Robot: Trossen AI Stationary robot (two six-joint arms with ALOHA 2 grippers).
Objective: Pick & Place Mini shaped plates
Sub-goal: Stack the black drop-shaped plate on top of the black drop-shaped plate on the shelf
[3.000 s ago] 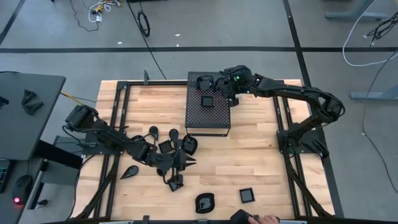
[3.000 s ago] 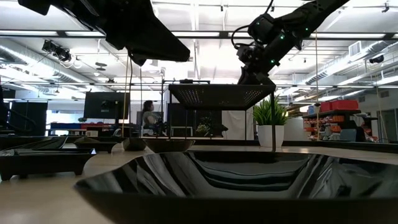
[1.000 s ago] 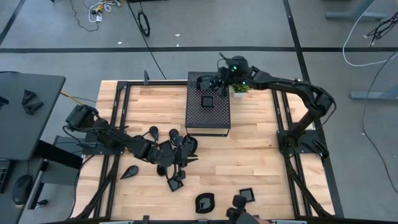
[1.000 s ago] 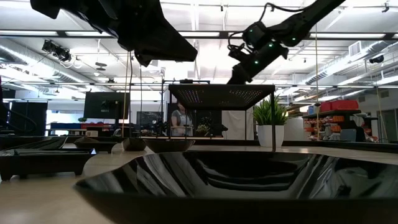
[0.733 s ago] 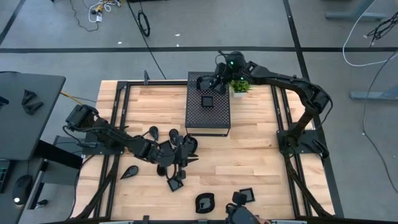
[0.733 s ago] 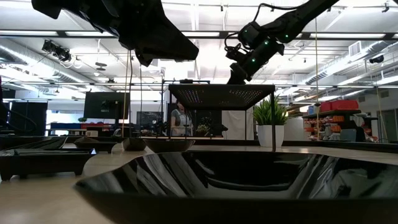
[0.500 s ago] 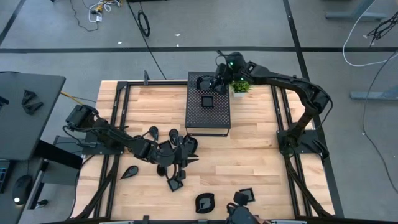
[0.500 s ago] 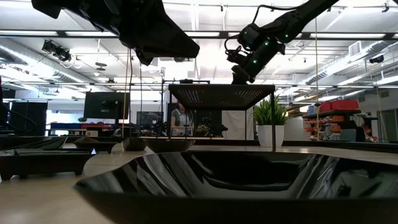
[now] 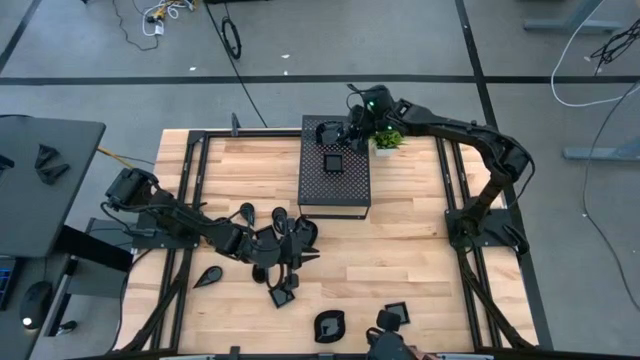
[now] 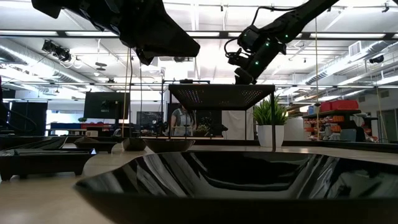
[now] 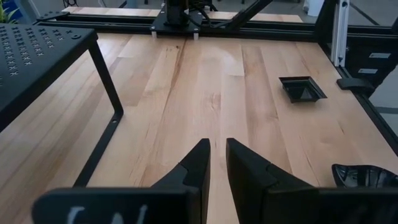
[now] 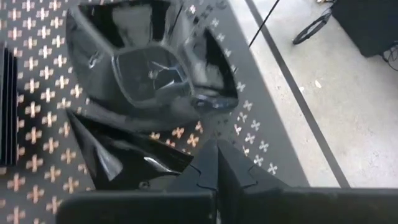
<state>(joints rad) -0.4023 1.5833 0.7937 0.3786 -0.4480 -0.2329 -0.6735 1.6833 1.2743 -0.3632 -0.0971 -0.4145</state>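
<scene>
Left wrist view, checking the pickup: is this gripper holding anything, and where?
Nothing. The left gripper is slightly open, with only bare table showing in the gap.

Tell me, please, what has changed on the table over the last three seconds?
The right hand has shifted toward the far edge of the large black perforated box, uncovering the small green potted plant, and hangs shut over the glossy black dishes there. The left hand, narrowly parted and empty, drifted slightly above the dish cluster. The dishes stayed put.
</scene>
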